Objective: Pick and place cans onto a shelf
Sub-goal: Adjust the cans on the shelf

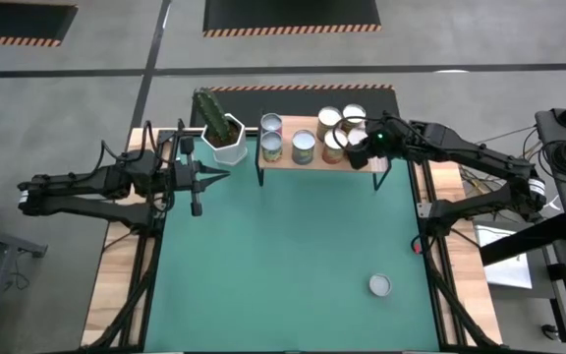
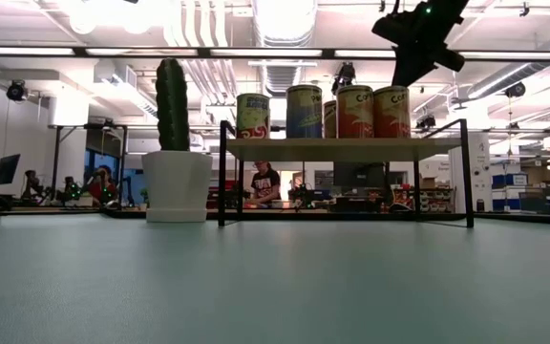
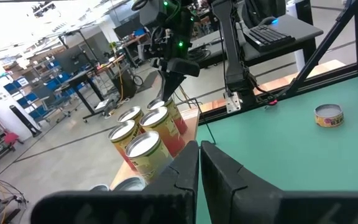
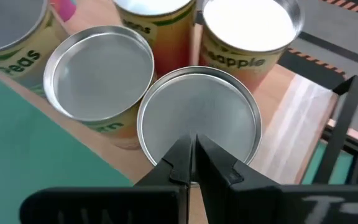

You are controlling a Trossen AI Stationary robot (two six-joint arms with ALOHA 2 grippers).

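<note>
Cans are standing on the shelf (image 1: 314, 157) at the 12 o'clock edge of the table (image 1: 293, 256) in the high view: two at its 9 o'clock end, one (image 1: 304, 147) near the middle, and a tight cluster (image 1: 340, 131) at its 3 o'clock end. One short can (image 1: 379, 285) is lying alone on the green mat toward 5 o'clock, well apart from the shelf.

The right gripper (image 4: 193, 163) is hovering directly over the silvery lid of a cluster can (image 4: 197, 112), with its fingers pressed together and gripping nothing. The left gripper (image 1: 204, 178) is waiting at 9 o'clock, beside the cactus pot (image 1: 228, 141), fingers likewise closed and empty.

Judging from this layout, the remaining step is fetching the short can. To do it well:

1. Raise the right gripper straight up before travelling, so that the closely packed cans are not being nudged.
2. Spread the fingers fully before descending toward 5 o'clock.
3. Grip the can low on its sides, since it is shallow.
4. Place it in the free gap on the shelf, not against the cluster.
</note>
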